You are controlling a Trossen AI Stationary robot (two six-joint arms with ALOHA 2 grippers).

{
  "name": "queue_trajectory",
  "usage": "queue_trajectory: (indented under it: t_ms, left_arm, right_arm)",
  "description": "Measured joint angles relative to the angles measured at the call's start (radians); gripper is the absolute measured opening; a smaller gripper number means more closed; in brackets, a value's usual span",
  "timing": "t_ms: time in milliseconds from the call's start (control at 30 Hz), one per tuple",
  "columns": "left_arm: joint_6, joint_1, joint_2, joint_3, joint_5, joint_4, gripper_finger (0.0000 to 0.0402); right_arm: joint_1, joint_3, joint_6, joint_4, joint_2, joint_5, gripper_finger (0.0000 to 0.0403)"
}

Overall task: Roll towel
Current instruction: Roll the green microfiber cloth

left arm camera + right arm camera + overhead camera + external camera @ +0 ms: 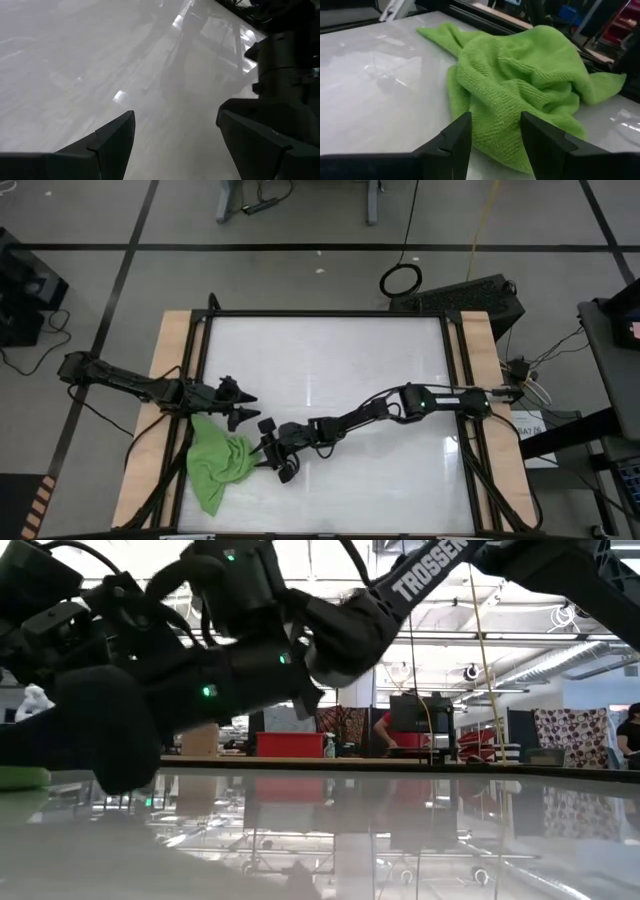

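The lime-green towel (218, 460) lies crumpled in a heap on the white table near its near left corner. In the right wrist view the towel (520, 75) is bunched in soft folds, with one corner trailing off. It shows as a green sliver (20, 777) in the low view. My right gripper (262, 452) reaches in low from the table's right. It is open (495, 120), with its fingertips at the towel's right edge. My left gripper (245, 408) hovers open (175, 117) just beyond the towel's far edge, with nothing between its fingers. My right gripper comes at the towel's right edge (492, 145) nearly level from the table's right, one finger on either side of a low fold. I cannot tell whether the fingers touch the cloth.
A dark frame rail (200, 380) and a wooden strip (165, 410) run along the table's left side, close to the towel. The white tabletop (340, 360) stretches bare toward the far and right sides. My right arm (280, 65) stands close beside my left gripper.
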Motion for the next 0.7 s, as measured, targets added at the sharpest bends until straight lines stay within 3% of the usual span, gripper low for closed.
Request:
queue_trajectory:
  t_ms: [133, 333, 500, 700]
  left_arm:
    - [-0.029, 0.0, 0.0, 0.0, 0.001, -0.004, 0.0294]
    - [-0.037, 0.0, 0.0, 0.0, 0.005, -0.008, 0.0294]
    - [-0.037, 0.0, 0.002, 0.0, 0.018, -0.001, 0.0294]
    - [0.008, 0.0, 0.002, 0.0, 0.007, 0.03, 0.0294]
  right_arm:
    - [-0.002, 0.041, -0.014, -0.096, 0.009, 0.023, 0.0135]
    - [-0.003, 0.073, -0.037, -0.207, 0.008, 0.055, 0.0013]
    - [-0.004, 0.074, -0.053, -0.374, -0.027, 0.116, 0.0003]
    - [-0.006, 0.07, -0.1, -0.716, -0.142, 0.235, 0.0001]
